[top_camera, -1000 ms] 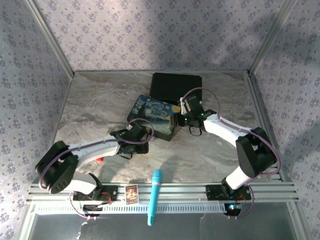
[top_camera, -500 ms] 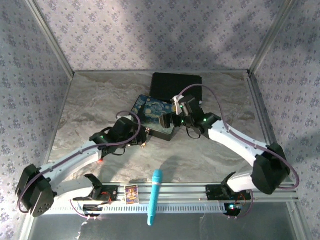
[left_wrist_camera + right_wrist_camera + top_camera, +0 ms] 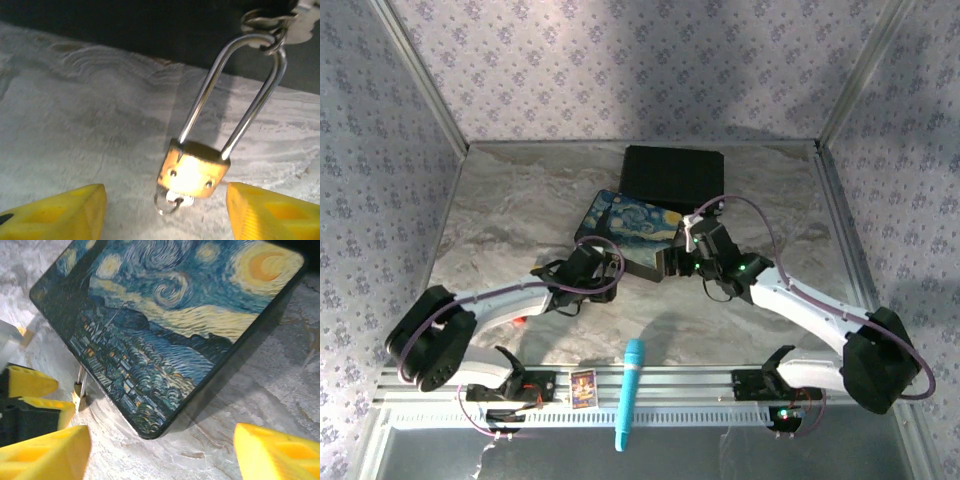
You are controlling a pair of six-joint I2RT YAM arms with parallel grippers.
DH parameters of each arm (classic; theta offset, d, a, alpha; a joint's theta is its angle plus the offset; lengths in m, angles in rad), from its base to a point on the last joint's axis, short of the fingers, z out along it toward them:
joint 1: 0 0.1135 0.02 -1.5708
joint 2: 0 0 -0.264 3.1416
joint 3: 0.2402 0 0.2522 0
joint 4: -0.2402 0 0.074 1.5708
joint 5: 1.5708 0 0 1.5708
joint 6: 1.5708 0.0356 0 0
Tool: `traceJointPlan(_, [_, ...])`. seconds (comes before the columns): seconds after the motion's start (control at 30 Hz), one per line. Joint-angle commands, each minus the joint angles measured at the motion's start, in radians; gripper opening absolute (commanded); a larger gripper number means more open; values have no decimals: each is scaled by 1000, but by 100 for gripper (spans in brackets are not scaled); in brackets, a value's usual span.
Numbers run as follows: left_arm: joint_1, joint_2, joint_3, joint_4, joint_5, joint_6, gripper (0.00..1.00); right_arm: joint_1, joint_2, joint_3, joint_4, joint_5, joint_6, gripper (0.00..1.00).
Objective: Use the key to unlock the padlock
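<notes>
My left jaws stand wide and empty either side of the padlock (image 3: 194, 170), which lies on the desk (image 3: 75, 125), its shackle (image 3: 250, 110) hooked to the box (image 3: 165, 325). The key (image 3: 172, 202) sits at its bottom end; I cannot tell if it is seated. Closing off-centre, I may skid the body or knock the key loose. My right jaws, also wide and empty, hover by the box corner; a clumsy reach could shove the box.
</notes>
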Motion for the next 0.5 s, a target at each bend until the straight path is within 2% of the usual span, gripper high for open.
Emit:
traceJointPlan(0.0, [17, 26, -6, 157, 23, 108, 62, -32, -41, -21, 30, -39, 14, 73])
traceJointPlan(0.13, [22, 75, -49, 291, 93, 150, 61, -45, -62, -35, 22, -46, 4, 72])
traceJointPlan(0.23, [25, 134, -45, 314, 99, 180, 61, -54, -64, -39, 14, -49, -4, 71])
traceJointPlan(0.27, [29, 148, -44, 319, 109, 185, 57, -58, -64, -39, 14, -52, -4, 71])
traceJointPlan(0.37, [32, 164, -43, 333, 142, 183, 55, -65, -64, -44, 16, -61, -7, 70])
traceJointPlan(0.47, [21, 154, -69, 359, 152, 158, 44, -67, -63, -45, 16, -60, -10, 69])
